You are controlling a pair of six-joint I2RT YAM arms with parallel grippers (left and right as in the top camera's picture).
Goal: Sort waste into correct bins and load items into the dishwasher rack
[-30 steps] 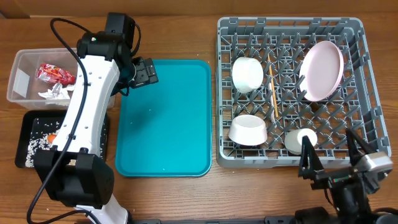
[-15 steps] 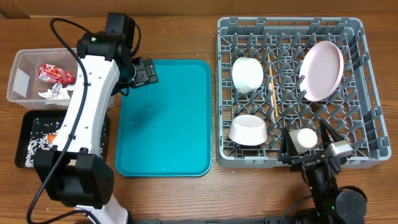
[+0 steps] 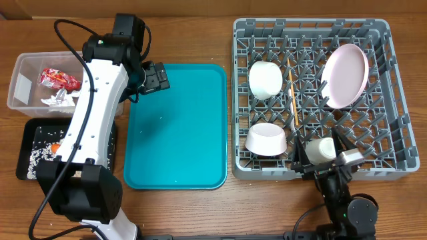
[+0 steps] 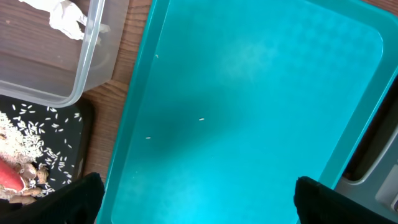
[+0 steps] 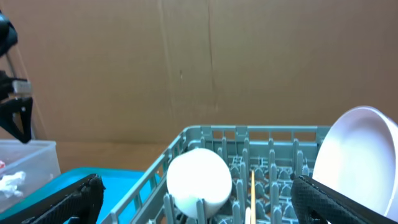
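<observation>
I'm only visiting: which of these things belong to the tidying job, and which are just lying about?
Part of the job: red wrapper, napkin, clear tub, carrot, rice, black tray, grey rack, upper bowl, lower bowl, plate, cup, chopstick.

Just lying about: teal tray, wooden table.

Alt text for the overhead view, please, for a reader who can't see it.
A grey dishwasher rack on the right holds a plate, two bowls, a cup and a chopstick; a teal tray lies mid-table. At left, a clear tub holds a red wrapper and napkin, and a black tray holds rice and a carrot.
</observation>
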